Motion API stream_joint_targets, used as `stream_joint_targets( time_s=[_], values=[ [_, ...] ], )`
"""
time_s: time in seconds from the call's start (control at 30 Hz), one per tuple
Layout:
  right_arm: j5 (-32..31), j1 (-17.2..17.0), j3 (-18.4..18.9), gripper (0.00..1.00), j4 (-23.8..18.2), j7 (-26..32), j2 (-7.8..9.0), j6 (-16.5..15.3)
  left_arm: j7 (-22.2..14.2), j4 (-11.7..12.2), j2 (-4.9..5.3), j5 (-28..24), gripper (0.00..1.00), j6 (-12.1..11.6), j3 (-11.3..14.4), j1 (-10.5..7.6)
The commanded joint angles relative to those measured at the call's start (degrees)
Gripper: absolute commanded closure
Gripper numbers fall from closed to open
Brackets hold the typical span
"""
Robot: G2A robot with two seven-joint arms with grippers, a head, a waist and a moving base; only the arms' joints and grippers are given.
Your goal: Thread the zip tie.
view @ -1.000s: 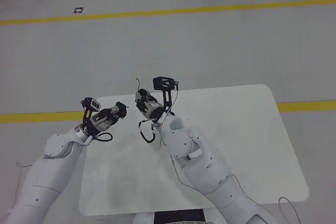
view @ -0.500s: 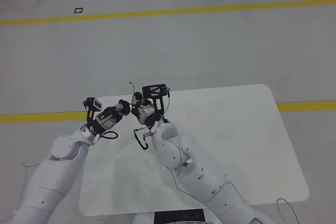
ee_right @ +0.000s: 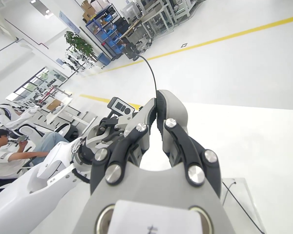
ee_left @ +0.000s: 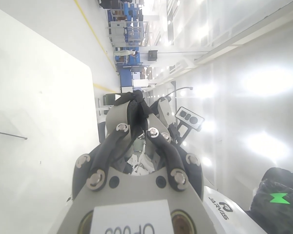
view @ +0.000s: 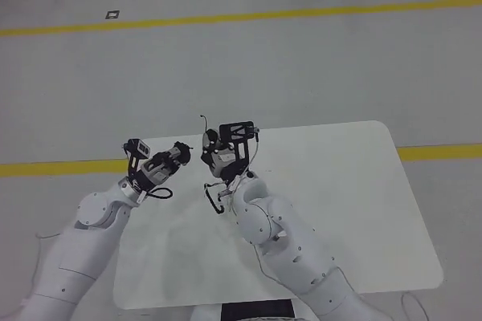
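Right wrist view has the right gripper (ee_right: 157, 103) with its fingers pressed together on the zip tie (ee_right: 151, 72). The thin black strap rises from between the fingertips and curves away to a small head at its far end. In the top view the right gripper (view: 208, 150) is above the far left part of the white table (view: 345, 201). The left gripper (view: 182, 149) is just beside those fingertips, facing them. Left wrist view shows the left gripper (ee_left: 136, 103) with its fingers drawn together. Whether anything is pinched between its dark pads I cannot tell. A second black tie (ee_right: 236, 197) lies on the table, well apart from both sets of fingertips.
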Motion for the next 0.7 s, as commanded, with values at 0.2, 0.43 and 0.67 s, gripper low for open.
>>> stream_joint_targets(
  time_s=[0.2,0.43,0.67],
  values=[
    [-2.84,-4.99,4.87,1.00,-5.74,1.68,1.67,-2.74,-0.85,0.39,-1.42,0.36,1.00,0.93,4.49,-3.41],
    [-3.58,-7.39,6.36,1.00,-7.74,2.32,2.33,-2.32,-0.27,1.97,-3.41,0.13,1.00,0.11,9.73,-8.23],
    [-4.01,-7.39,6.26,1.00,-7.76,2.33,2.37,-2.21,-0.68,2.56,-3.84,0.50,1.00,-0.37,10.84,-9.46]
  ],
)
